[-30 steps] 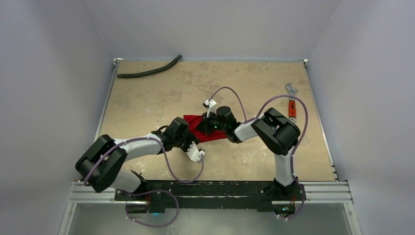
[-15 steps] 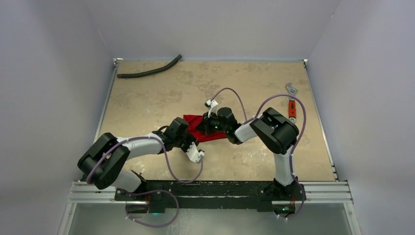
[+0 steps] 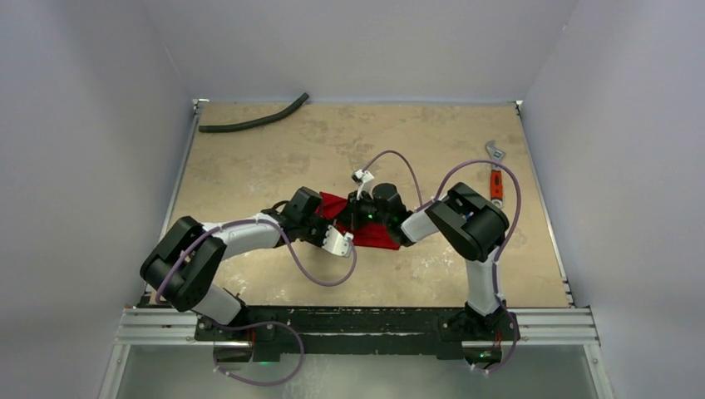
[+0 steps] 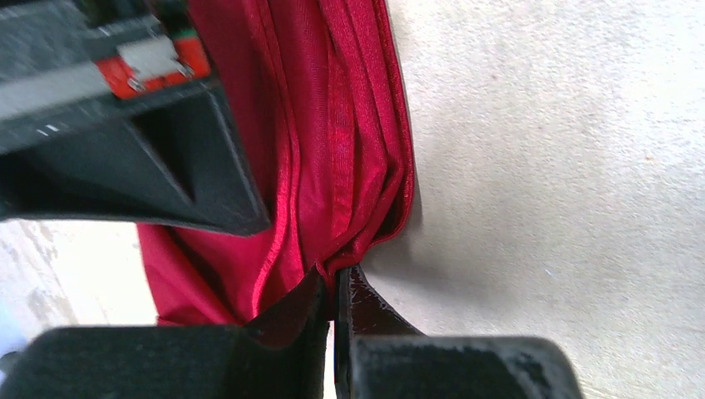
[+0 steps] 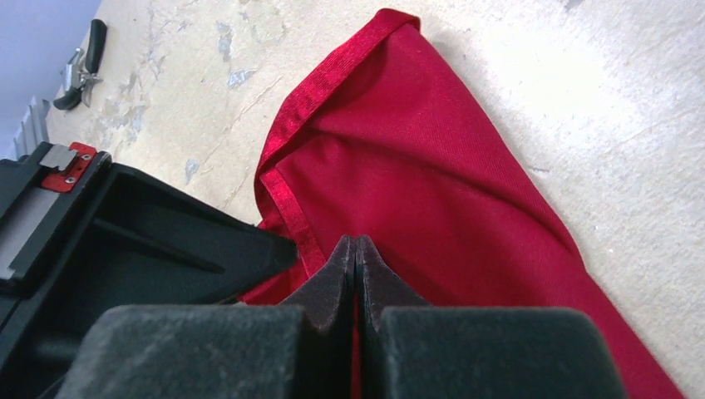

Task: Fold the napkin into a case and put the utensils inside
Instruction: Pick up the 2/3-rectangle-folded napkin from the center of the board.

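**Note-taker:** Cloth, appearance?

**Me:** The napkin is bright red with a faint sheen, bunched rather than flat. From my left wrist, the napkin shows long pleats running toward 12 o'clock. They all converge at my fingertips, with a rounded fold edge on the 3 o'clock side lying on the table. From my right wrist it reads smoother: one broad panel, a hemmed edge turned over at 10 o'clock, a corner up at 12 o'clock.

**Note-taker:** Location?

**Me:** Mid-table, caught between my two wrists. The wrench sits at 2 o'clock from it, well apart. The hose lies at 11 o'clock along the far edge.

**Note-taker:** Grippers?

**Me:** My left gripper has its fingers pressed together, pinching the gathered pleats right at the tips. The cloth leads away from them toward 11 and 12 o'clock. My right gripper has its pads squeezed tight with nothing between them, the tips resting on the napkin. The cloth fans out from those tips from 12 round to 4 o'clock. In the overhead view my left arm comes in from 8 o'clock and my right from 3 o'clock. Each wrist view shows the other gripper's black body close by at 9 to 10 o'clock, over the cloth.
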You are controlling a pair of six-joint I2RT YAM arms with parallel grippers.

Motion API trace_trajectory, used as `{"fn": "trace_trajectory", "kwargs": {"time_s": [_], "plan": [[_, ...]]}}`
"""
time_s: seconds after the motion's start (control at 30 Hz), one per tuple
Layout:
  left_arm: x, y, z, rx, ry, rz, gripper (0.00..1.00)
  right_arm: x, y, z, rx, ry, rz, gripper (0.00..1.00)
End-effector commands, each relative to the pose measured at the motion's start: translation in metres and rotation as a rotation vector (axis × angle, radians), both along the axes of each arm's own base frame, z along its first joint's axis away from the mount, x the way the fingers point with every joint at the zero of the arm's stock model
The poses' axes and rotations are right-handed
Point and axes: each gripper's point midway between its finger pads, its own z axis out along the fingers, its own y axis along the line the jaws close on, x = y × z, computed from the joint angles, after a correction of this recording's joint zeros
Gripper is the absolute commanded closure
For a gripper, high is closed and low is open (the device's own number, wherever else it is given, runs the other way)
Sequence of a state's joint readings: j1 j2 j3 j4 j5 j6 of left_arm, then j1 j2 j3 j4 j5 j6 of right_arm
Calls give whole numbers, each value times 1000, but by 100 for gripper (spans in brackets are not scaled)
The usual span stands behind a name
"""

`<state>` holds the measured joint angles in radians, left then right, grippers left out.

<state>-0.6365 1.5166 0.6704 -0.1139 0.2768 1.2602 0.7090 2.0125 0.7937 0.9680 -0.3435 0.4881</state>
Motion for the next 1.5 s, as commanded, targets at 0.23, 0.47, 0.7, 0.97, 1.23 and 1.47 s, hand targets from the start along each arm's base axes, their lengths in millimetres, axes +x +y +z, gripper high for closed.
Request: {"fn": "trace_trajectory", "kwargs": {"time_s": [0.23, 0.47, 0.7, 0.97, 1.23, 1.47], "plan": [[-14, 5, 0, -26, 112, 9, 100, 4, -22, 73, 111, -62, -24, 64], [-15, 2, 8, -55, 115, 7, 100, 10, -59, 98, 80, -311, -151, 24], [-23, 8, 11, -54, 116, 1, 100, -22, -89, 151, 416, -673, -194, 1], [-35, 26, 13, -38, 122, -5, 100, 8, -95, 142, 235, -661, -328, 1], [-36, 25, 6, -35, 122, -18, 100, 50, -120, 215, 148, -617, -519, 1], [-36, 23, 9, -53, 121, -16, 100, 90, -160, 264, 178, -690, -652, 2]]}}
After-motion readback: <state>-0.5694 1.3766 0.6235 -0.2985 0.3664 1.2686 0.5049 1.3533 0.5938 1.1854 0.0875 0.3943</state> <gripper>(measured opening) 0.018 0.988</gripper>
